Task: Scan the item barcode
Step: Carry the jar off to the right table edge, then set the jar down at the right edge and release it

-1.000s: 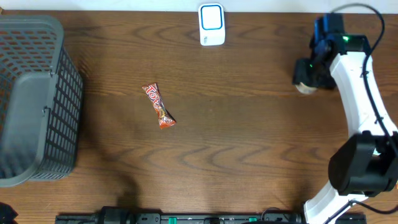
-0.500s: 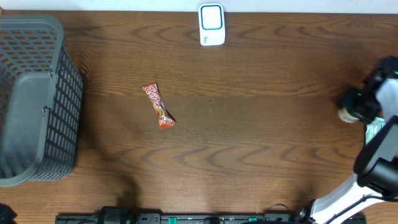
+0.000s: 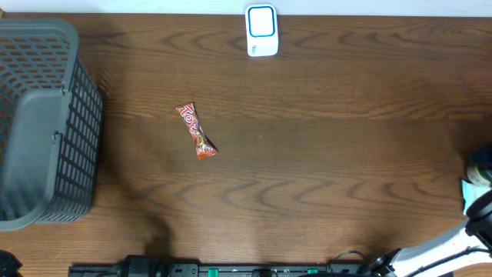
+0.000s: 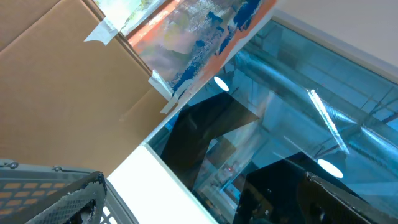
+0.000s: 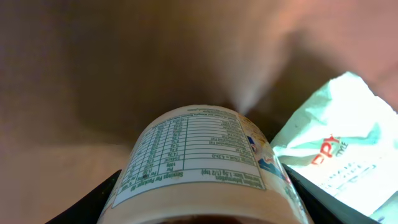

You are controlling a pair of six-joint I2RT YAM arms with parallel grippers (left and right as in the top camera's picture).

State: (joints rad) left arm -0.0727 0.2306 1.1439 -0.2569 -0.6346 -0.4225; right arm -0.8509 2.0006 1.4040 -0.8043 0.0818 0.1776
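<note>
- A round container [image 5: 199, 155] with a printed nutrition table on its label was grasped by the right gripper [image 5: 205, 214].
- One dark finger [image 5: 93, 199] was seen at the left side of the container and the other at its right side, both pressed against its wall.
- In the right wrist view the label was turned toward the camera, and the brown worktop [image 5: 93, 74] was blurred behind the container.
- A white and green packet [image 5: 339, 146] with red letters was seen just beside the container, on its right in that view. Whether the two were touching could not be told.
- In the overhead view only a part of the right arm [image 3: 461, 248] was shown, at the lower right corner. The held container was therefore placed at the right edge of the worktop.
- The white scanner [image 3: 261, 31] with a blue frame was stood at the far edge of the worktop, near its middle and well apart from the right arm.
- A red candy bar [image 3: 197, 131] was laid flat and slanted on the worktop, left of the centre.
- A grey mesh basket [image 3: 46, 123] was placed at the left edge.
- The left gripper [image 4: 336, 202] was spread wide and released.
- Its camera was pointed upward at a cardboard box [image 4: 62, 81] and a glass pane [image 4: 298, 106], and a corner of the basket was seen at the lower left.
</note>
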